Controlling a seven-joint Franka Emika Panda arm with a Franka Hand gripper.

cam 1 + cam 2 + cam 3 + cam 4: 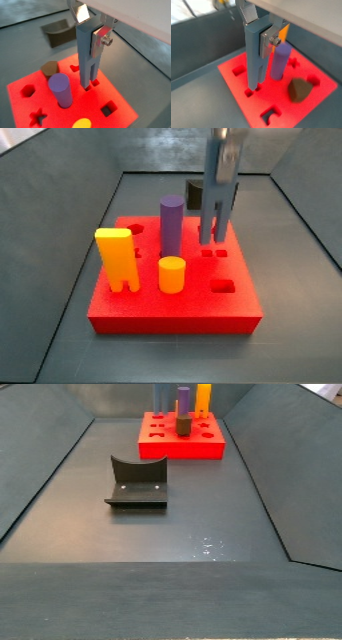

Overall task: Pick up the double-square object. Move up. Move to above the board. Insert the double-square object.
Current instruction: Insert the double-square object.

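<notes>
My gripper is shut on the top of the double-square object, a tall slate blue-grey prism, and holds it upright; both wrist views show this. Its two square legs hang at the top face of the red board, by a pair of small square holes. I cannot tell whether the legs are inside them. In a side view the object stands over the board's far right part, right of the purple cylinder. In the far side view it is small.
On the board stand an orange-yellow two-legged block, a yellow cylinder and a brown piece. Several open holes show. The dark fixture stands on the grey floor away from the board. Grey walls surround the floor.
</notes>
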